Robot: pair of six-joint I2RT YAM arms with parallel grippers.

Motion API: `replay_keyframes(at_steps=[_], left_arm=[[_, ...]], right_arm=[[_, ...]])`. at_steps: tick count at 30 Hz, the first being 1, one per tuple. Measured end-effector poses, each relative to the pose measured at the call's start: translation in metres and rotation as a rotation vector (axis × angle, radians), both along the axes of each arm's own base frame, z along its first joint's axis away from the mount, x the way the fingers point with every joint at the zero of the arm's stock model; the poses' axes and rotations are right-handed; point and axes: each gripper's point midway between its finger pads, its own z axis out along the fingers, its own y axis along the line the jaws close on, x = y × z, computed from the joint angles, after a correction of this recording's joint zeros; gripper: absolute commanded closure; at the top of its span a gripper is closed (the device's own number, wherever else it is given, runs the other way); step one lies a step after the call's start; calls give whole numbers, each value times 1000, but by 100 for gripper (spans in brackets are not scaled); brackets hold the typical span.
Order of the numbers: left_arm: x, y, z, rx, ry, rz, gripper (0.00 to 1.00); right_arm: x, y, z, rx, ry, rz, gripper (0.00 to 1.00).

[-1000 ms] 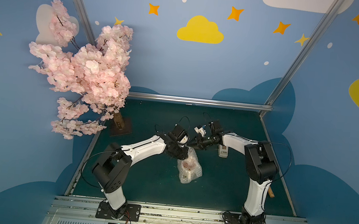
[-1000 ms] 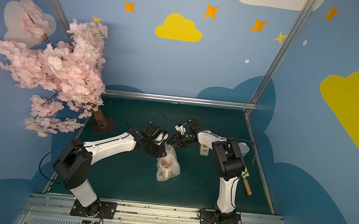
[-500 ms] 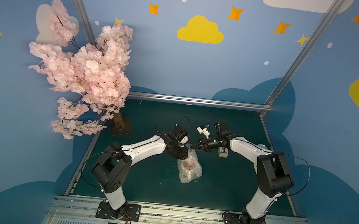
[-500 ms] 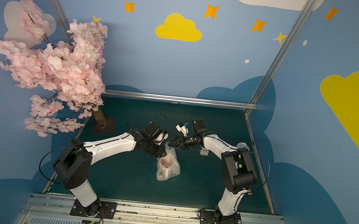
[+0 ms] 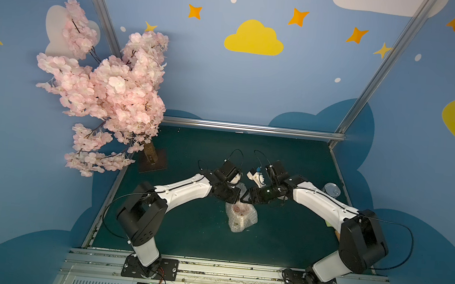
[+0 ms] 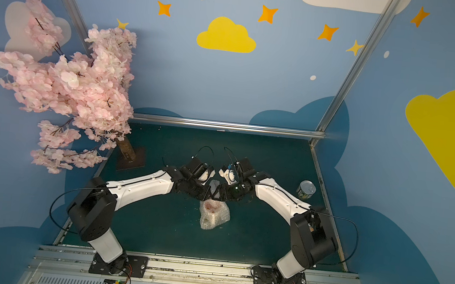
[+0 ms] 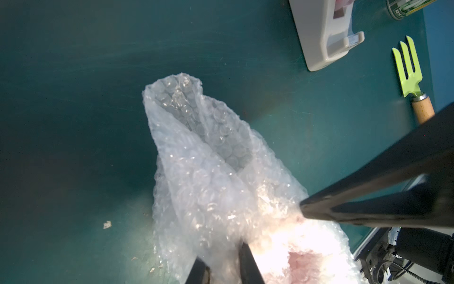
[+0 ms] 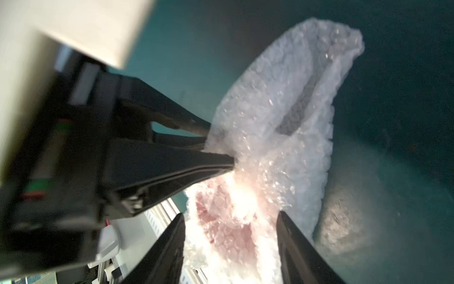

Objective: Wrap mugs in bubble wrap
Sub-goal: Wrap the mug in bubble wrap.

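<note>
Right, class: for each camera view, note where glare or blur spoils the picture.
Left wrist view: glare whites out the bubble wrap nearest the lens, while its far end is crisp. Right wrist view: the left gripper is smeared by blur, with glare on the wrap's middle. Both top views: sharp, evenly lit.

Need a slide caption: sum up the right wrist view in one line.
Right gripper open, its jaws flanking the wrapped mug; left gripper pinches the wrap.
</note>
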Motion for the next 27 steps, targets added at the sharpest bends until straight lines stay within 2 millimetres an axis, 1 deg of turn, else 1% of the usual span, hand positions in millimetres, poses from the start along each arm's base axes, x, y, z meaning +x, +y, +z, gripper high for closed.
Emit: replay_keyframes(at_steps=[3, 7, 10, 17, 20, 22, 23, 25, 27], left_arm=[[-1, 0, 0, -2, -14, -4, 81], [-1, -1, 0, -4, -28, -5, 81], [-2, -1, 0, -2, -37, -9, 81], [-2, -2, -1, -3, -55, -10, 81], [-2, -2, -1, -6, -63, -10, 81], [-2, -2, -1, -7, -68, -9, 80], [-1, -2, -1, -8, -70, -8, 77], [0, -3, -1, -7, -77, -8, 66], [0, -3, -2, -6, -85, -5, 58]], right_arm=[[0, -4, -11, -33, -21, -6, 42], [-1, -10, -25, -80, -37, -18, 37], [-1, -10, -32, -113, -49, -22, 35], [0, -1, -45, -149, -74, -22, 38], [1, 3, -49, -156, -76, -31, 46], [3, 5, -52, -163, -78, -44, 58], [4, 4, -53, -171, -82, -55, 64], [7, 3, -56, -190, -89, -71, 81], [12, 1, -56, -210, -101, -87, 89]])
